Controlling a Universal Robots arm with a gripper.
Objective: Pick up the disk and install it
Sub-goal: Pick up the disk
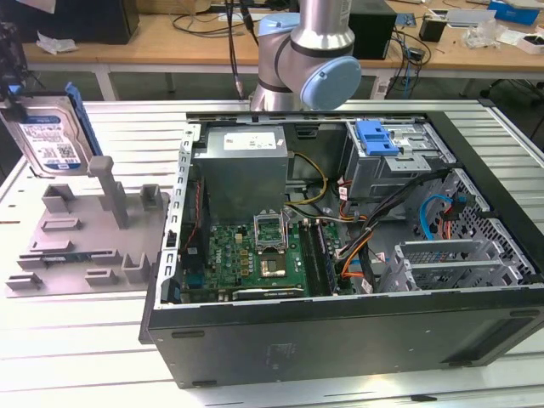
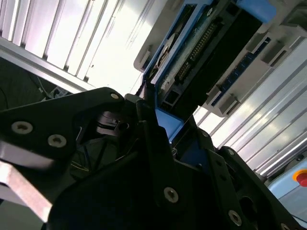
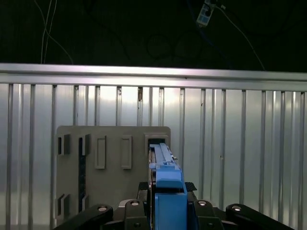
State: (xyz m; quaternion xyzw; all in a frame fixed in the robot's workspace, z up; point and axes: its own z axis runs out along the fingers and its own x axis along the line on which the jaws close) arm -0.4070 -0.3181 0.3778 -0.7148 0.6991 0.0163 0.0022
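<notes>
Jaws clenched on the disk, upright on edge over the grey fixture near the worktop edge at the exterior view's left, well apart from the open computer case. The exterior view shows its label; the second wrist view, its connector pins.

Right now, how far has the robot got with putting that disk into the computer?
Grasp done: the gripper is clamped on the disk, holding it upright over the grey holder. Installing is left: the disk is outside the open computer case, toward the exterior view's left.
</notes>
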